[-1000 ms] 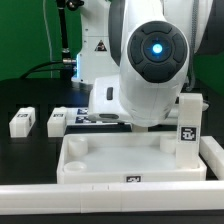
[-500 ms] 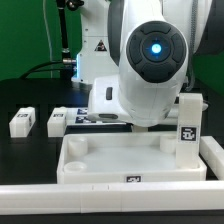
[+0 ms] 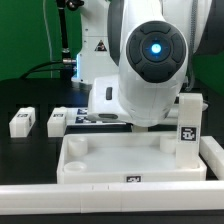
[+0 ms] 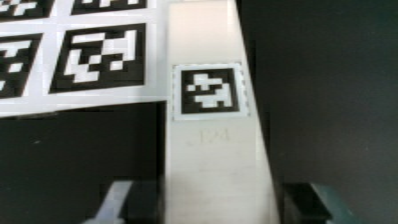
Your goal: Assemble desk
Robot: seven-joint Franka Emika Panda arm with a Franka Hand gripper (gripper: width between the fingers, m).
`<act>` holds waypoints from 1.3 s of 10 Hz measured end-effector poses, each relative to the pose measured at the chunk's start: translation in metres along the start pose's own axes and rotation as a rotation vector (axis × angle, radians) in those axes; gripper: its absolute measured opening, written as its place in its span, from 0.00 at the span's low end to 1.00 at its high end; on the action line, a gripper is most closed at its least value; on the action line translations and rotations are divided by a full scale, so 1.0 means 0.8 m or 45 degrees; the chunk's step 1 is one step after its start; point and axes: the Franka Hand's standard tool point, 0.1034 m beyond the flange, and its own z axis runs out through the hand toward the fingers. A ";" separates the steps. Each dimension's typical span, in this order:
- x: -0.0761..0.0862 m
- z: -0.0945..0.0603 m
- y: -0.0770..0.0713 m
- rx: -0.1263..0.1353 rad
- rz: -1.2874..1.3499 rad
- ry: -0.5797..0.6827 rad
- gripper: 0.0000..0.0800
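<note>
The white desk tabletop lies upside down at the front, with its rim up. One square leg with a tag stands upright at its corner on the exterior view's right. Two more legs lie on the black table at the exterior view's left. In the wrist view a long white tagged leg runs between my fingers. My gripper straddles it, with its fingers closed on it from each side. In the exterior view the arm's body hides the gripper.
The marker board lies behind the tabletop and shows beside the leg in the wrist view. A white rail runs along the front, with another at the exterior view's right. The arm's bulky white body fills the middle.
</note>
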 end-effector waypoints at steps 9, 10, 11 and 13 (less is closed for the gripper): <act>-0.050 -0.159 0.046 0.069 0.006 0.002 0.36; -0.056 -0.187 0.053 0.078 -0.006 0.020 0.36; -0.059 -0.226 0.059 0.087 -0.011 0.126 0.36; -0.061 -0.263 0.071 0.106 -0.013 0.305 0.36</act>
